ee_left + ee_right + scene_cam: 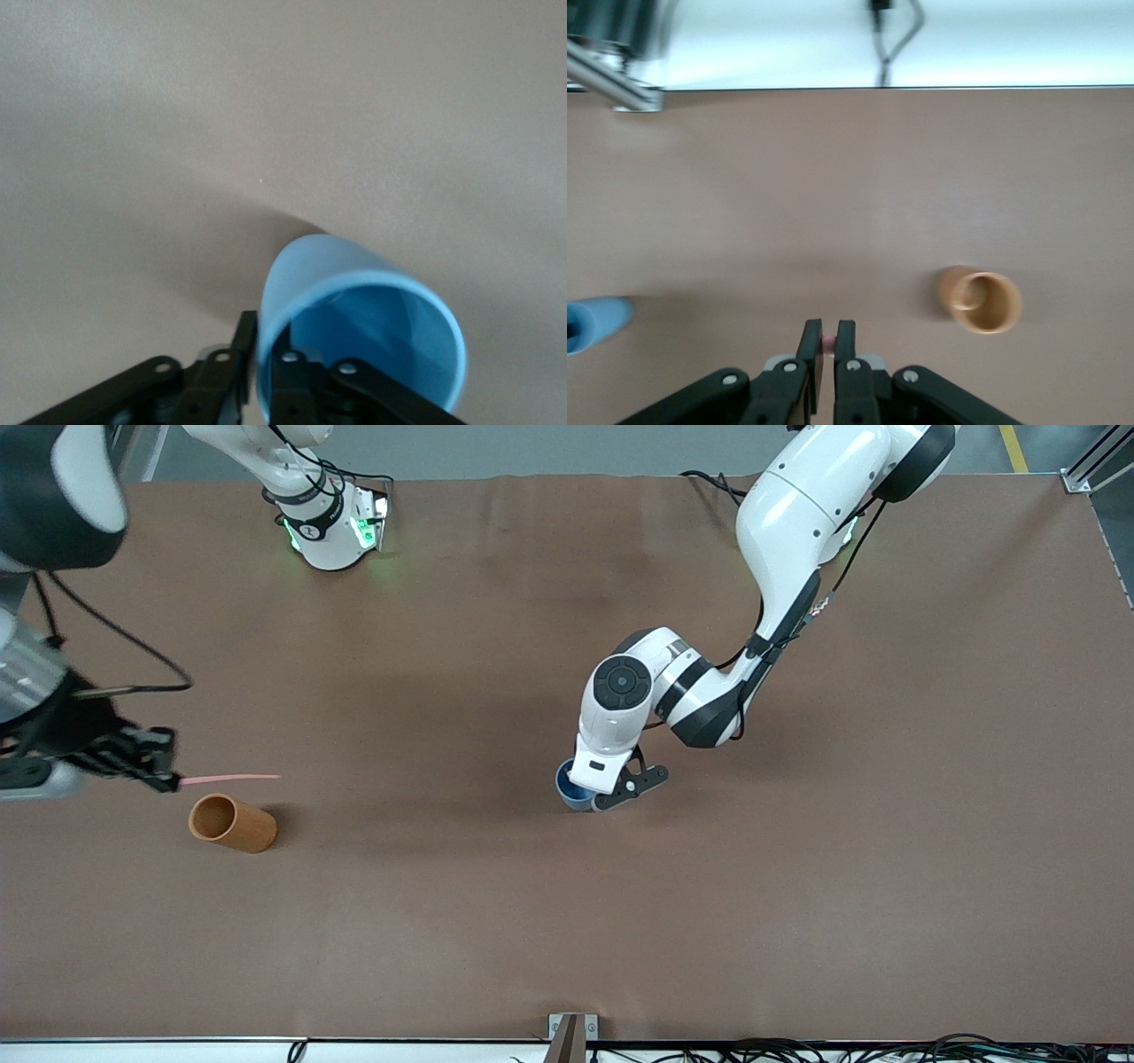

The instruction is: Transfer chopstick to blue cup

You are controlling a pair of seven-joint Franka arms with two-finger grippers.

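My right gripper is shut on one end of the pale pink chopstick and holds it pointing down in the air above the orange-brown cup. In the right wrist view the stick's end shows between the closed fingers of the right gripper. My left gripper is near the middle of the table, shut on the wall of the blue cup. In the left wrist view one finger is inside the tilted blue cup and one outside, where the left gripper pinches the rim.
The orange-brown cup stands toward the right arm's end of the table, its opening showing in the right wrist view. The blue cup also shows at that view's edge. The brown table has its front edge with cables below.
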